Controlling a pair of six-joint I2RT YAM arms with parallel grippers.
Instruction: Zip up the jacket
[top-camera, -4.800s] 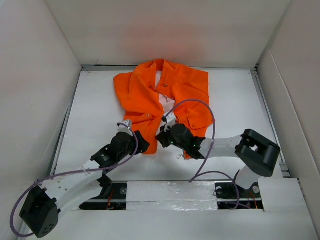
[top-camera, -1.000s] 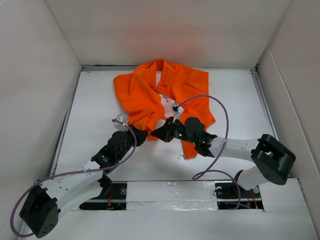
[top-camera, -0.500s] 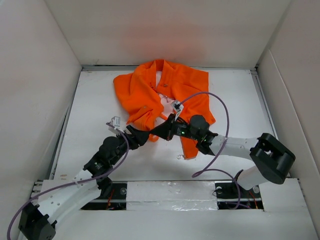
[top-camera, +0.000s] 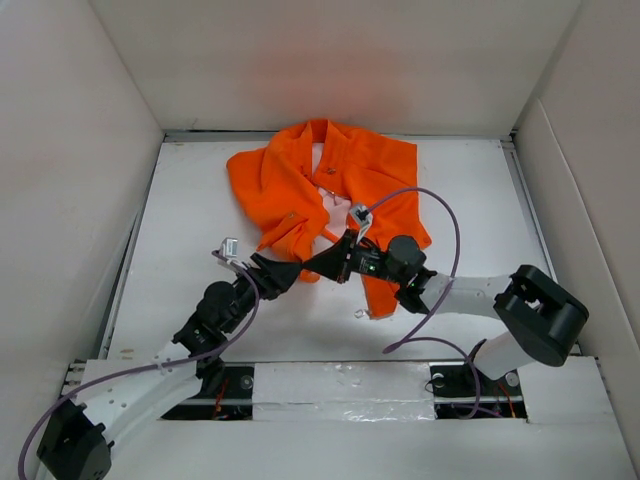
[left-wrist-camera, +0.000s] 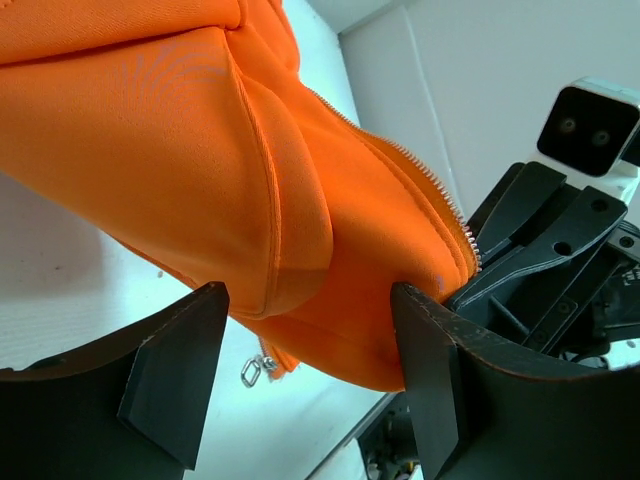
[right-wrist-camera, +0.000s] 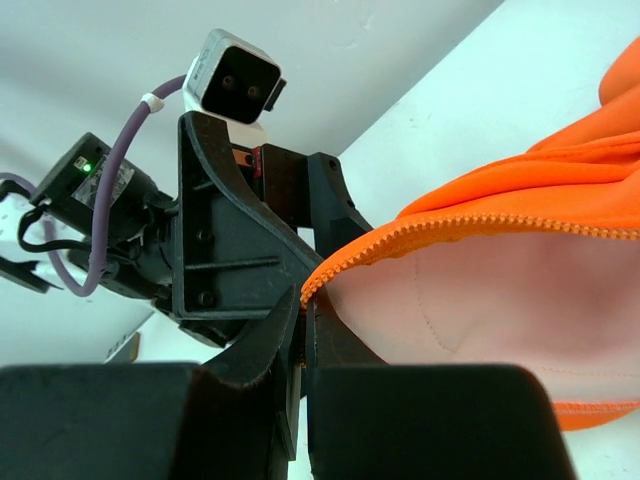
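The orange jacket (top-camera: 340, 180) lies spread at the back of the table, collar at the far end. Its lower front is bunched between my grippers. My right gripper (top-camera: 333, 264) is shut on the jacket's toothed zipper edge (right-wrist-camera: 420, 235), with the pale lining (right-wrist-camera: 500, 310) showing beside it. My left gripper (top-camera: 280, 272) is open and faces the right one. A fold of the jacket's orange hem (left-wrist-camera: 300, 230) sits between its fingers, and the right finger (left-wrist-camera: 430, 360) touches the cloth. A small silver zipper pull (left-wrist-camera: 255, 370) hangs under the hem.
White walls (top-camera: 90, 150) close in the table on the left, back and right. The right arm's purple cable (top-camera: 440, 230) loops over the jacket's right side. The left arm's cable (top-camera: 130, 350) trails near the front edge.
My left arm has risen and its wrist has turned, fingers now pointing right at the hem. My right gripper has carried the zipper edge slightly left.
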